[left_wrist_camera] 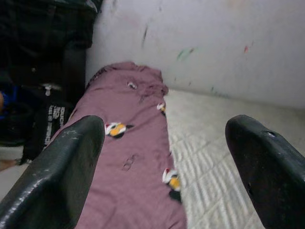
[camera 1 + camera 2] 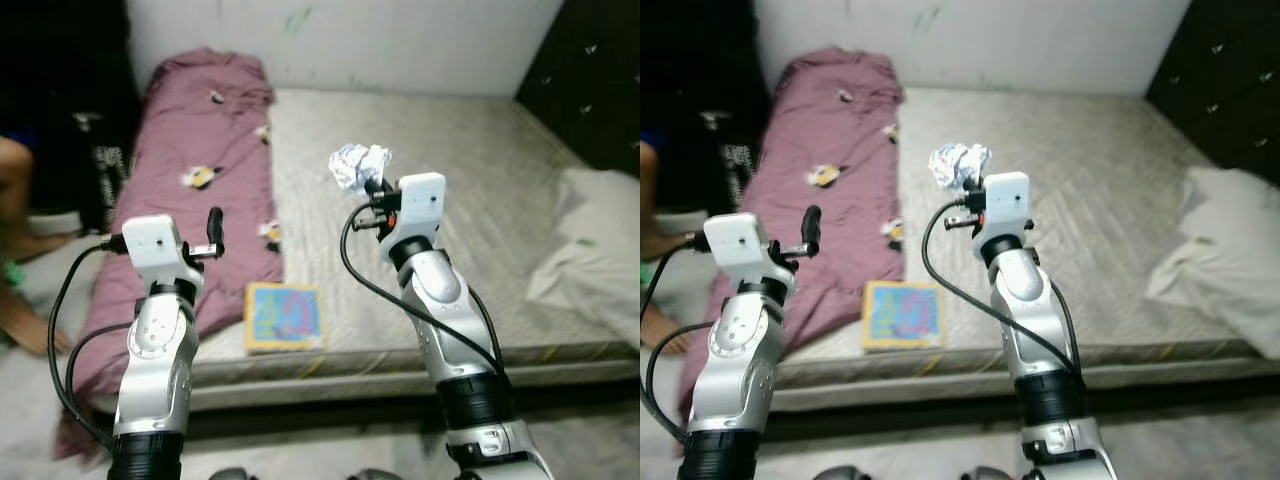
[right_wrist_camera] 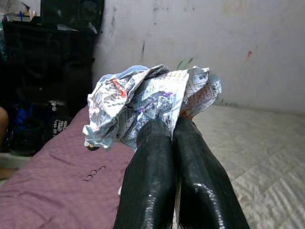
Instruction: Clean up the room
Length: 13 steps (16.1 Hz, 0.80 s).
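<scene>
The right gripper [image 3: 174,131] was raised above the grey quilted mattress [image 2: 470,190], its two black fingers pinched together on a crumpled ball of printed paper [image 3: 150,102]. The left gripper [image 1: 164,157] hovered with fingers spread wide over the mauve blanket with bird prints [image 2: 205,170], beside a colourful square book [image 2: 286,316] near the mattress edge.

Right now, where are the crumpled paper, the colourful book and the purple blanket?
crumpled paper [image 3: 152,98], right wrist view, centre of the wad.
colourful book [image 2: 285,316], left eye view, middle of its cover.
purple blanket [image 2: 205,130], left eye view, upper part on the mattress.
</scene>
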### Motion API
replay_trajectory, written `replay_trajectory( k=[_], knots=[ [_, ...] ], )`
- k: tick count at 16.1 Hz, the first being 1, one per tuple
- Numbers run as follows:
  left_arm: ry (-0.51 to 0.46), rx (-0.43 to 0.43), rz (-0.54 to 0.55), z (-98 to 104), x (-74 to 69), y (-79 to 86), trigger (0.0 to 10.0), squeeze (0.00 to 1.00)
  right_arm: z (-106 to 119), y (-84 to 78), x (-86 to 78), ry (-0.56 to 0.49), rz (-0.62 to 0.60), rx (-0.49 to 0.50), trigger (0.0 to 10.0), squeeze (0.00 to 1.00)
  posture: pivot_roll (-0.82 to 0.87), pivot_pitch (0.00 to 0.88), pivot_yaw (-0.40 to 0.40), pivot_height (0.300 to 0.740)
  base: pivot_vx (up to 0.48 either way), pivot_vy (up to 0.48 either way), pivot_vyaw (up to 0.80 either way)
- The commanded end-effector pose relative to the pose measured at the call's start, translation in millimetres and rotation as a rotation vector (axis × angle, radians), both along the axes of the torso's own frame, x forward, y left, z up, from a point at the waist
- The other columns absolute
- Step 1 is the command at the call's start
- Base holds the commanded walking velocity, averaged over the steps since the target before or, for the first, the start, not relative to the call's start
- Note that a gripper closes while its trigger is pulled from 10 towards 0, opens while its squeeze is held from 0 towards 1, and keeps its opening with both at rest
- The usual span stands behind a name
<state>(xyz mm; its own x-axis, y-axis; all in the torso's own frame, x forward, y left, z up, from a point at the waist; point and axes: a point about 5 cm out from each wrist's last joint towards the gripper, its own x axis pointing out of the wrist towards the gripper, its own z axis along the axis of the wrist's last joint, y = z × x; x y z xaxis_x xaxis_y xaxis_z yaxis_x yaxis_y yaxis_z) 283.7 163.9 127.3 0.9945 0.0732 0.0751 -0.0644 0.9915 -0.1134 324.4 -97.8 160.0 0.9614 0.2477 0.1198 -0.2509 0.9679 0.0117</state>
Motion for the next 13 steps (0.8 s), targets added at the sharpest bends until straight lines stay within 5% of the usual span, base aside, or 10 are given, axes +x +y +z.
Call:
replay_trajectory(
  k=[1,6,11,13],
  knots=[
    [0.014,-0.005,-0.048,-3.4,-3.0,-11.5,10.0,0.0,-17.7,-14.2,-4.7,0.065,-0.037,-0.03,10.0,0.0,0.01,0.0,-0.032,0.74,0.0,0.476,0.0],
    [0.057,0.005,0.007,-17.4,-14.7,-1.3,10.0,0.0,-49.8,-31.8,-8.2,0.188,-0.072,-0.084,10.0,0.0,0.01,0.0,-0.057,0.74,0.0,0.399,0.0],
    [0.075,0.031,0.009,-20.1,-25.0,-1.6,10.0,0.0,-62.9,-32.1,-25.6,0.211,-0.062,-0.106,10.0,0.0,0.01,0.0,-0.051,0.74,0.0,0.0,0.0],
    [0.074,0.029,0.007,-17.3,-25.6,-0.9,10.0,0.0,-62.8,-28.4,-29.3,0.203,-0.03,-0.112,10.0,0.0,0.01,0.012,-0.055,0.74,0.0,0.0,0.8]
  ],
)
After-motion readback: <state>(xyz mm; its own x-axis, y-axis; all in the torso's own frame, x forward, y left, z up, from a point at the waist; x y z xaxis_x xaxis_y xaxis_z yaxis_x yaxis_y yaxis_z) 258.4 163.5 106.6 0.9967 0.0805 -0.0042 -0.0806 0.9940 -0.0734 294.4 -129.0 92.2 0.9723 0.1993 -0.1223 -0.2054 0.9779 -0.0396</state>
